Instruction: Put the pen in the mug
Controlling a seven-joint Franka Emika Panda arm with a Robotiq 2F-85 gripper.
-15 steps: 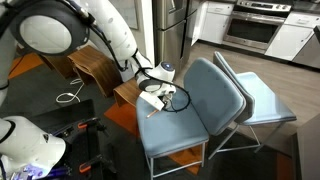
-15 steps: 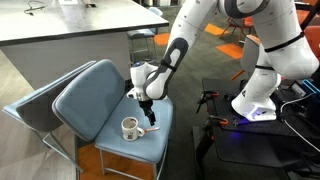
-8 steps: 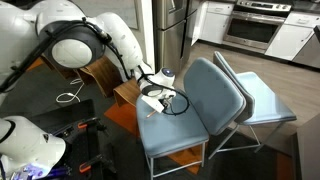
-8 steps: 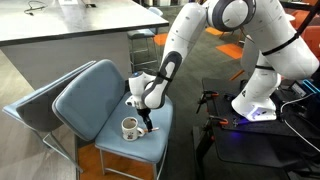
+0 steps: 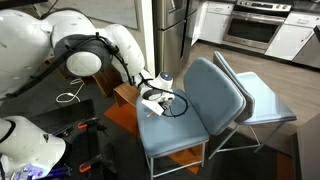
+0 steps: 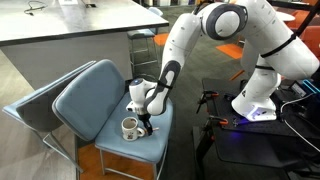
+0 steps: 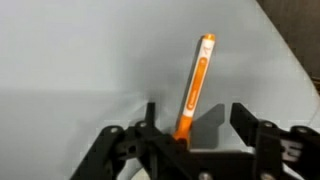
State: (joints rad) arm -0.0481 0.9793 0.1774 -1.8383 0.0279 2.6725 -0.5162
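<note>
In the wrist view the pen (image 7: 200, 75), orange and pale, lies on the blue-grey chair seat (image 7: 80, 60). My gripper (image 7: 195, 110) is open and low over it, with the pen's near end between the jaws, close to the left finger. In an exterior view the white mug (image 6: 130, 127) stands upright on the seat (image 6: 105, 100), just beside my gripper (image 6: 147, 122). The pen pokes out beside the gripper there. In an exterior view my gripper (image 5: 152, 103) hangs over the seat; the mug is hidden.
A black cable loop (image 5: 178, 103) hangs from the arm by the gripper. A second blue chair (image 5: 265, 100) stands behind this one, also seen in an exterior view (image 6: 35, 100). A wooden side table (image 5: 95, 65) is close by. A grey counter (image 6: 70, 35) stands behind.
The arm has bent forward and my gripper has come down onto the seat beside the mug, over the pen. The mug has not moved.
</note>
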